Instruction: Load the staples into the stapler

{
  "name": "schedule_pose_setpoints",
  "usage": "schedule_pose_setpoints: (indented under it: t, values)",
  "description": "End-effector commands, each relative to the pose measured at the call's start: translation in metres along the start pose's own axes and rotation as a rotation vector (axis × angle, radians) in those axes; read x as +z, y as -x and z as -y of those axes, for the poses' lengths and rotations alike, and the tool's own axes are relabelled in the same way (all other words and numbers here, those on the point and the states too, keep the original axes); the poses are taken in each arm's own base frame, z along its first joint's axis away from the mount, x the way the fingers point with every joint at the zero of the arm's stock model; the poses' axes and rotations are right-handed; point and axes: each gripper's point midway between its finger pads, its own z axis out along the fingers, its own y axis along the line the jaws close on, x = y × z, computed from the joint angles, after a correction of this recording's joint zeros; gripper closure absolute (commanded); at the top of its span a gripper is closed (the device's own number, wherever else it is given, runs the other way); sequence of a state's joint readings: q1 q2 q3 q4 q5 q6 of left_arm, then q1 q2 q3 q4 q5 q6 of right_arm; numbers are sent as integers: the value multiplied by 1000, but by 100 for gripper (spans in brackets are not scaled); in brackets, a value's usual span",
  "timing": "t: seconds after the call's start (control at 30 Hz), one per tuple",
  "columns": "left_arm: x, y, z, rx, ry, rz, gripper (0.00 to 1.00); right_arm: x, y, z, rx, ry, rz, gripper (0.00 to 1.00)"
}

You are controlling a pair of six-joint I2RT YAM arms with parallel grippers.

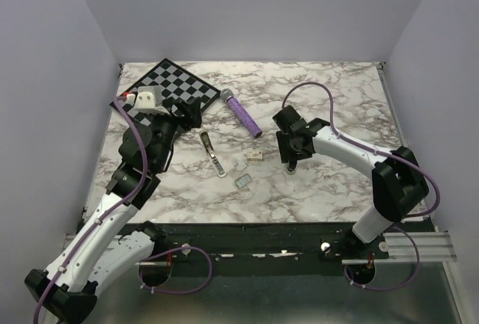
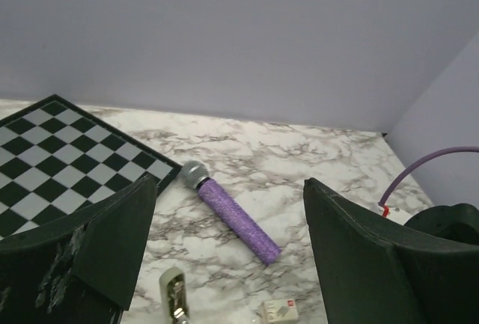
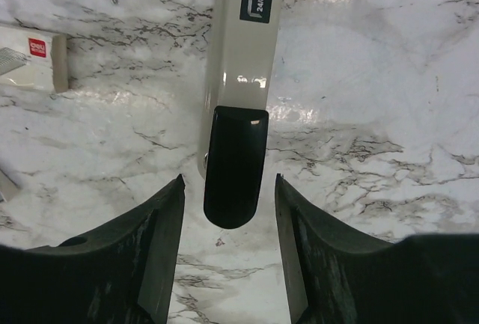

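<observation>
Seeing right gripper (image 3: pixel 229 189) half-spread, jaws flanking the black end of the cream stapler (image 3: pixel 243 54) without contact, likely set to pin it for loading; staples (image 1: pixel 242 181) loose on marble table (image 1: pixel 337 92) at its 8 o'clock, unloaded; left gripper (image 2: pixel 230 185) wide, empty, at 10 o'clock.

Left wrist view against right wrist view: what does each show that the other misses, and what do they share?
Only the left wrist view: the chessboard, the purple microphone and the end of a white and silver utility knife. Only the right wrist view: a beige stapler with a black end, lying between the open fingers of the right tool, which do not touch it. Both: the marble table and the small cream box.
</observation>
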State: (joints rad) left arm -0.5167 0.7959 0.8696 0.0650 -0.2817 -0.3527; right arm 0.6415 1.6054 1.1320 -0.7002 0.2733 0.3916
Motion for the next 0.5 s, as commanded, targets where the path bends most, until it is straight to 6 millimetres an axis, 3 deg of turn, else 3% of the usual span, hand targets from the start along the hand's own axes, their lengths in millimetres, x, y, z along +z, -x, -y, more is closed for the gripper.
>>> schedule_pose_setpoints:
  t: [0.0, 0.2, 0.47]
  values:
    - [-13, -9, -34, 122, 110, 23, 12, 6, -11, -5, -32, 24, -92, 44]
    - [-16, -12, -38, 148, 117, 19, 12, 13, -11, -2, -26, 9, -122, 53]
    - [-16, -15, -35, 151, 100, 10, 12, 11, -7, -1, -9, 20, -131, 53]
